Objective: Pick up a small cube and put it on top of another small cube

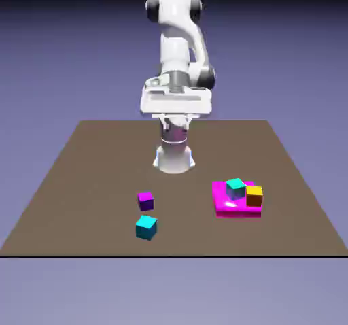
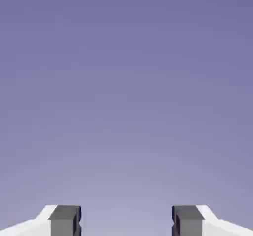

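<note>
On my exterior view I have the end effector [image 1: 175,123] up near the far edge of the surface [image 1: 109,201], in front of the arm's own base [image 1: 174,159]. Hand view: the two fingertips [image 2: 65,221] stand wide apart, nothing gripped between them; behind them I get only the blue-violet backdrop [image 2: 126,82].

Small magenta-purple cube [image 1: 145,201]: on the surface, toward the exterior view's left, bright magenta on top, dark purple at the sides, turned slightly. Cyan cube [image 1: 146,228]: just beside it, on the side nearer the camera, somewhat larger, also turned. I read the two as apart, nothing on top of either.

Toward the exterior view's right I log a flat magenta slab [image 1: 238,213]. On it: a cyan-topped cube with darker bluish sides [image 1: 235,189], sitting askew. Orange cube [image 1: 254,196]: right beside that one, at the slab's right side in this view; whether the two touch I cannot tell.
</note>
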You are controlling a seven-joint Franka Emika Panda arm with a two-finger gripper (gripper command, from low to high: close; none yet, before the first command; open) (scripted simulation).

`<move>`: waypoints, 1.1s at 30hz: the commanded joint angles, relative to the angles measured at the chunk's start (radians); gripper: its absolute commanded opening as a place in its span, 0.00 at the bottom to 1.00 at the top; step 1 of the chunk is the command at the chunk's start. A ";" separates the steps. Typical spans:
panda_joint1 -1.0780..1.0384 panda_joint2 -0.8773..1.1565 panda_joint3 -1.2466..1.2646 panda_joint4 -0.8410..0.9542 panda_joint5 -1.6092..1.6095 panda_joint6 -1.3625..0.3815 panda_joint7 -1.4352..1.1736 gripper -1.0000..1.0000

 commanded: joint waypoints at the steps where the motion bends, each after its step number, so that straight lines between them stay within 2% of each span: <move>1: -0.002 0.035 -0.015 0.020 0.019 -0.044 -0.002 0.50; 33: -0.070 1.158 -0.509 0.647 0.613 -1.435 -0.079 0.50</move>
